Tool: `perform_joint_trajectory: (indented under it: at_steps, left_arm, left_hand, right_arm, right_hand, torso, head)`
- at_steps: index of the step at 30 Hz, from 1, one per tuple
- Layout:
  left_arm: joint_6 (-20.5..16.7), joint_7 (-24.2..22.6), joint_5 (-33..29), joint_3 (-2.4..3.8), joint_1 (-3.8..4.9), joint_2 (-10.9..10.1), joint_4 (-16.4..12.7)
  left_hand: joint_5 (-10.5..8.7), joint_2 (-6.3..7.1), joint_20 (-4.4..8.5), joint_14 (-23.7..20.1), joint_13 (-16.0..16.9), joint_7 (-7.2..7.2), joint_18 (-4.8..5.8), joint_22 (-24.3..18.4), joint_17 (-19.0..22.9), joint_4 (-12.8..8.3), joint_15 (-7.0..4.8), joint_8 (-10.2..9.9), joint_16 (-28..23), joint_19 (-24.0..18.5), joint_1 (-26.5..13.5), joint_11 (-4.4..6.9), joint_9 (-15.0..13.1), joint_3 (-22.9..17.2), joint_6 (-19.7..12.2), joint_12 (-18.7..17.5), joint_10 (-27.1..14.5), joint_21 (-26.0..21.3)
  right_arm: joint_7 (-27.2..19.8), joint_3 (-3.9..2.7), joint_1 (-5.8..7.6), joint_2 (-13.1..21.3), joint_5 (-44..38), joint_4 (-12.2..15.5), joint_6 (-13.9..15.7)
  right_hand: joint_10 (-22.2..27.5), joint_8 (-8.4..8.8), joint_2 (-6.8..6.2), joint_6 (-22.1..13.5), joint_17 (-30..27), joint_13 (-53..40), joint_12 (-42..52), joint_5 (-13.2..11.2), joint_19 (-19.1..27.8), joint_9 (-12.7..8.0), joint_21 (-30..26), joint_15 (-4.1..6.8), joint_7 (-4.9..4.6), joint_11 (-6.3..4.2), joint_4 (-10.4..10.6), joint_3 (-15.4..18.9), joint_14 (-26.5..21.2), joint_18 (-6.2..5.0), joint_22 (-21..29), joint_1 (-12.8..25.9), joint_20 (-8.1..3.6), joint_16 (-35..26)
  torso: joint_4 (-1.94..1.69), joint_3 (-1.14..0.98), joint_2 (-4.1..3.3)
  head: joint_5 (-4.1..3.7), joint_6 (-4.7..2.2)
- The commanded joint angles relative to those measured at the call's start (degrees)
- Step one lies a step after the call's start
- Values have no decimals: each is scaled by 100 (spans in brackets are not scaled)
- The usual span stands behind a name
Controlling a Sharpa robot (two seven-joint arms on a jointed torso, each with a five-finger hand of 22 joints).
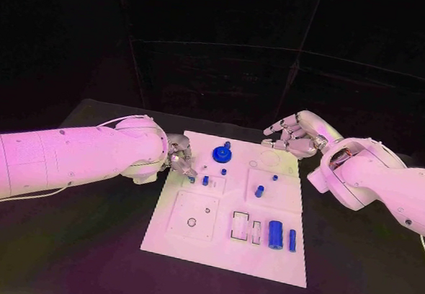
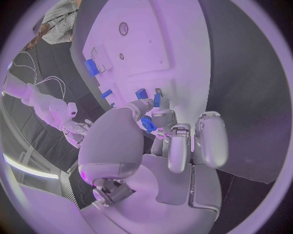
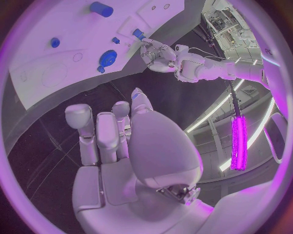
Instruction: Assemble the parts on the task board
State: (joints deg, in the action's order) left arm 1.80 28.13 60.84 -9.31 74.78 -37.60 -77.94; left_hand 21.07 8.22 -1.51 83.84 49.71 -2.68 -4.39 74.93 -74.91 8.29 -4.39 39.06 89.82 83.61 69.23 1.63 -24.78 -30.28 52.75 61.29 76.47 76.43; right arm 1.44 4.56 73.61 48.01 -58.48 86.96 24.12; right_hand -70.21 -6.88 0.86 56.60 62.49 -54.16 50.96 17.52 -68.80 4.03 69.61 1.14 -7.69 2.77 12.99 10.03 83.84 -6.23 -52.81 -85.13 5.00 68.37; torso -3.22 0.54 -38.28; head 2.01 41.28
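Note:
The white task board [image 1: 222,253] lies in the middle of the table. My left hand [image 1: 178,156] is at the board's left edge, and its thumb and a finger pinch a small blue part [image 2: 148,125] just over the board. Beside that hand stand a short blue peg [image 1: 205,180] and a smaller blue piece [image 1: 225,170]. A round blue knob [image 1: 222,154] sits near the far edge. My right hand [image 1: 296,137] hovers over the board's far right corner, holding nothing, its fingers [image 3: 97,134] apart. The right wrist view shows the knob [image 3: 108,57] and my left hand [image 3: 160,52].
A thick blue cylinder [image 1: 276,235] and a thinner blue pin [image 1: 292,240] lie on the board's near right part, next to rectangular slots [image 1: 240,225]. Two more blue pieces [image 1: 259,191] [image 1: 275,176] are on the right half. Black table [image 1: 74,253] surrounds the board.

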Motion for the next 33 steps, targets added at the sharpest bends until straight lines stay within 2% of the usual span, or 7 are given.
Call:
perform_joint_trajectory:
  at_steps: [1,33]
  left_arm:
    - [52,96,95,1,0,11,9]
    - [419,141,97,-26,-8,42,-12]
  left_hand:
    - [34,-49,-3,616,-5,4,60,109,-1509,-756,-39,-21,18,22,1,8,-7,-736,47,-27,23,-1]
    - [39,-49,-3,616,-54,6,60,105,-1509,-769,-39,-35,18,20,-12,10,-1,-737,55,-69,12,-7]
  right_arm:
    - [-18,-3,12,-5,8,14,-24]
    - [-8,-3,12,-13,8,14,-17]
  right_hand:
    - [25,-37,53,40,11,5,11,38,20,-6,-25,35,-9,-5,22,27,59,-112,17,20,-11,-27]
    - [25,-37,53,40,11,5,11,38,20,-6,-25,35,-9,-5,22,27,59,-112,17,20,-11,-27]
  torso:
    - [-5,-1,2]
    - [-6,-4,-2]
  head:
    - [7,-3]
    - [11,59]
